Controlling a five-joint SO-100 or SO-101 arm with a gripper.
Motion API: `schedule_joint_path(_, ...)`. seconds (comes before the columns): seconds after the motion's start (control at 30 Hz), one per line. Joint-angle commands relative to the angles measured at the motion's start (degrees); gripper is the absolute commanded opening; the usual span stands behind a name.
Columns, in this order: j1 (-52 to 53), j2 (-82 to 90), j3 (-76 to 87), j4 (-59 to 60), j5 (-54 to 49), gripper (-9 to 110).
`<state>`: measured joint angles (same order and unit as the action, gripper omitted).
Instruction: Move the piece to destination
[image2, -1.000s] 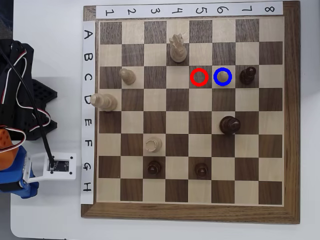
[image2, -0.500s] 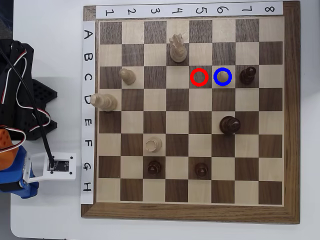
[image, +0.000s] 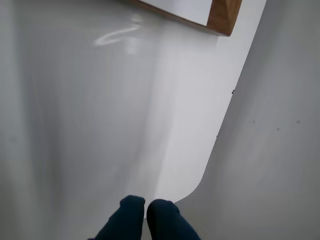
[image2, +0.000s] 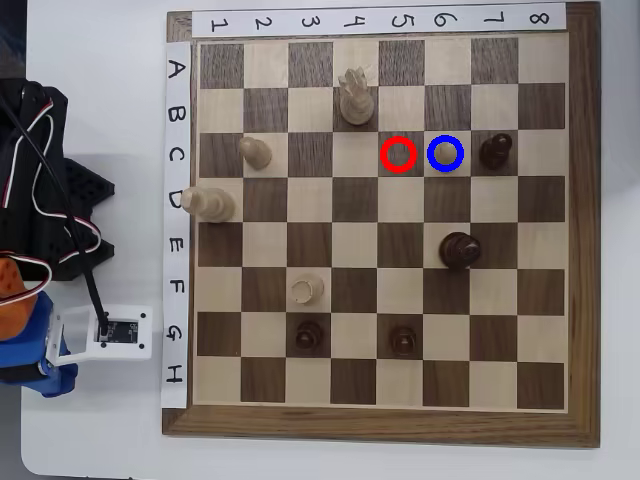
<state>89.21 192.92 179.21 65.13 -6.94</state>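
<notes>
1. Overhead view shows the piece (image2: 445, 157), a pale pawn, standing inside a blue ring (image2: 445, 153) on the light square at row C, column 6. It looks upright, as far as one can tell from above.
2. At its 9 o'clock, on the adjoining dark square, a red ring (image2: 398, 154) marks what I take to be the destination; that square is bare.
3. At the pawn's 3 o'clock a dark piece (image2: 495, 151) stands just beside it, so the pincer should open along the 12-to-6 o'clock line, where both neighbouring squares are free.
4. Further out, a pale tall piece (image2: 353, 96) stands toward 10 o'clock of the red ring and another dark piece (image2: 459, 249) toward 5 o'clock of the pawn; a short lift and a straight slide toward 9 o'clock should clear both.
5. The arm base (image2: 40, 300) sits off the chessboard (image2: 585, 240) at its 9 o'clock edge, well apart from the pawn, so a long reach across the board comes first.
6. In the wrist view the pincer (image: 145, 204) hangs over the white worktop (image: 100, 125), its two dark fingertips (image: 131, 205) pressed together with nothing between them; only a board corner shows at 12 o'clock. It must open before descending.
</notes>
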Motion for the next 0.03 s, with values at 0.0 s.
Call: schedule_joint_path(0.0, 0.35, 3.34, -0.26, -2.29, -0.88, 0)
